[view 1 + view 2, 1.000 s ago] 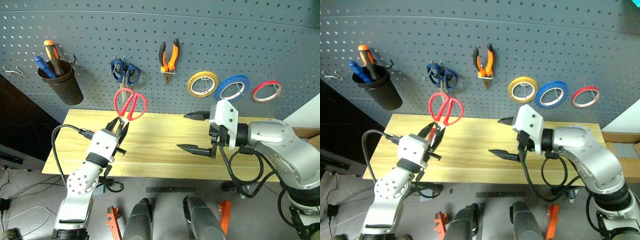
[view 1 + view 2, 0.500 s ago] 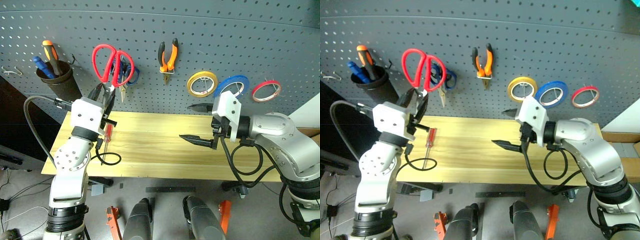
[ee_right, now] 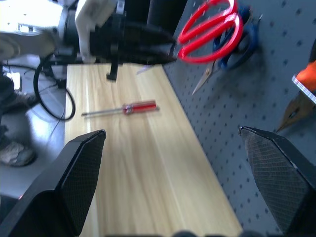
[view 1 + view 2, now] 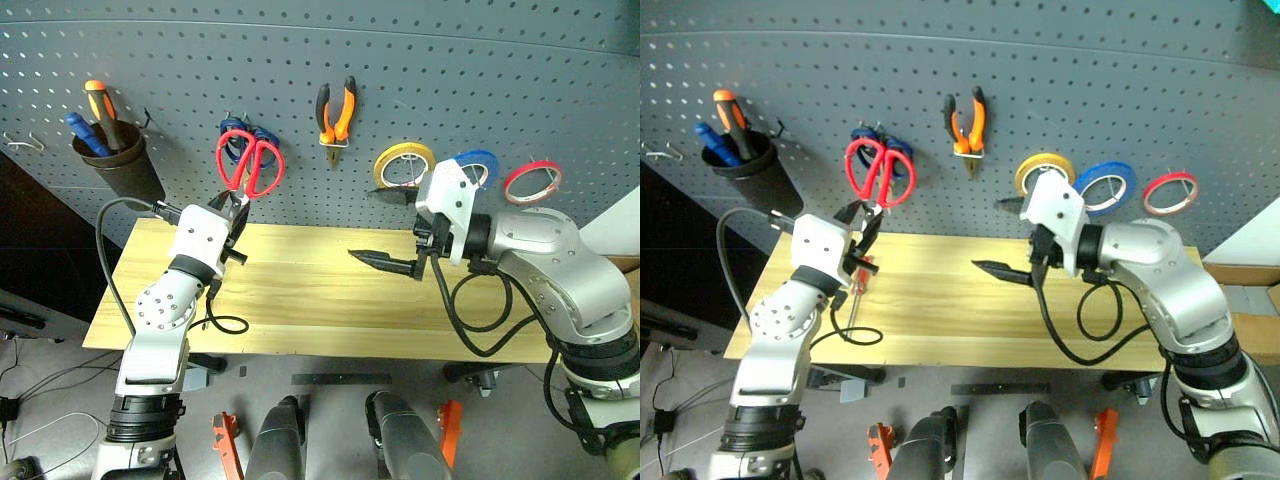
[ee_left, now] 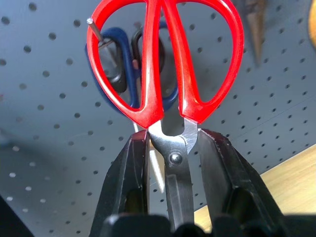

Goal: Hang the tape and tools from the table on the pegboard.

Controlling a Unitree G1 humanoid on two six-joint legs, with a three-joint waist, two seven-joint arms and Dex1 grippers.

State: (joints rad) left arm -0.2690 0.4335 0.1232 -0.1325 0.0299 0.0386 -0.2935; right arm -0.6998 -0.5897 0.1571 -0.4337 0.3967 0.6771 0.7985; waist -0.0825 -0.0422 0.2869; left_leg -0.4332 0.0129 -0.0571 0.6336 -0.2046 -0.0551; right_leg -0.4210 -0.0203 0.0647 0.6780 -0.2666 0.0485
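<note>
So the left gripper [image 5: 170, 148] is clamped on the blades of the red-handled scissors [image 4: 250, 166], handles up, right at the pegboard [image 4: 420, 60] in front of the blue-handled scissors [image 5: 116, 64]. In the left wrist view a metal hook [image 5: 96, 37] shows through 1 red loop, but I can't tell if the loop is actually over the tip or just lined up in front of it.

Biggest risk imo: letting go too early. If the loop isn't seated, the scissors drop onto the table [image 4: 300, 300]. The blue pair seems to share that hook too, so pushing in could knock it off.

The right gripper [image 4: 385, 225] hangs wide and empty over the table. The red tape [image 4: 532, 181] and orange-and-black pliers [image 4: 337, 112] are already on the board. The red-handled screwdriver [image 3: 123, 109] lies on the table near the left arm, mostly hidden behind it from the head cameras, so the arm's cable [image 4: 225, 322] could drag it.

The blade tips are hidden inside the fingers.
</note>
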